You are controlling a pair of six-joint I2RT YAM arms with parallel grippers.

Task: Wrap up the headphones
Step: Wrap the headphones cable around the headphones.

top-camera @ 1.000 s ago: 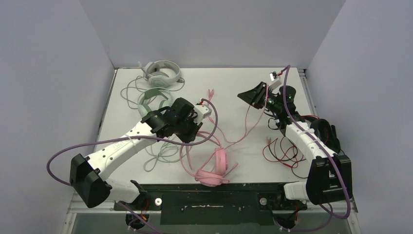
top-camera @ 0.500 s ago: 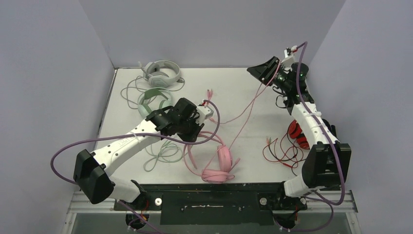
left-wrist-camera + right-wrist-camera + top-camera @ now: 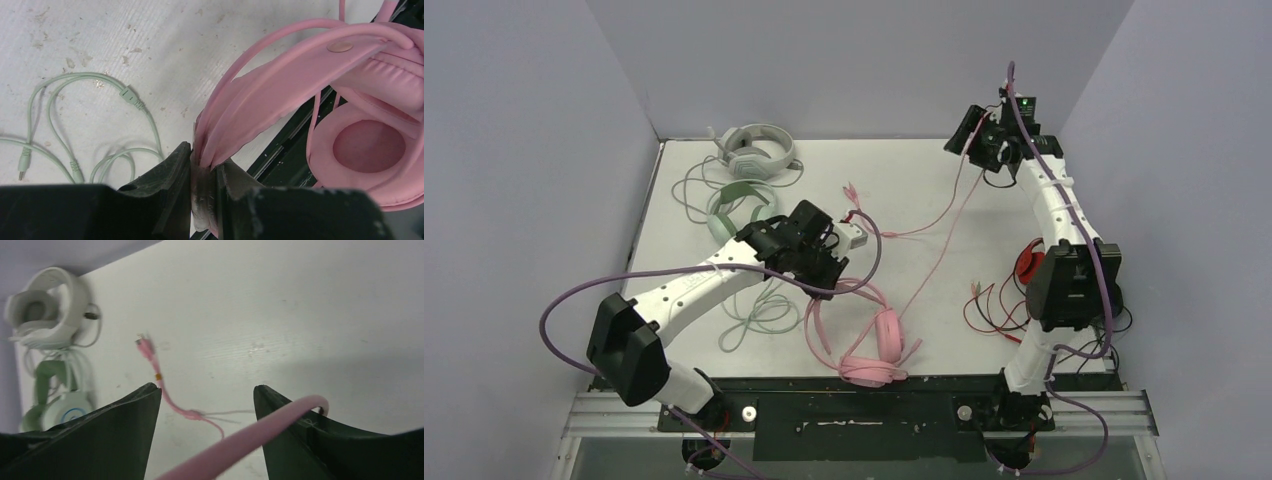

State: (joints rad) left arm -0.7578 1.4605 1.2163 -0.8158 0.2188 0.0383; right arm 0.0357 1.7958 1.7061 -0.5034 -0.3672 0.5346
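White bench (image 3: 904, 170): left fingers (image 3: 172, 180) clamp the band of the pink headphones (image 3: 300, 85); right fingers (image 3: 125, 432) stand apart, pink cable (image 3: 250, 434) resting on one. Winding well needs it gripped, taut.

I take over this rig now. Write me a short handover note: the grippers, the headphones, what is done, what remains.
Left gripper: shut on the band of the pink headset, near the front edge.
Right gripper: raised at the far right, jaws open; the pink cable lies over one finger, not clamped.
White headset and green headset: far left corner; green cable loose on the table.
Done: no cable visibly wrapped.
Left: wrap the pink cable round its headset, then the others.
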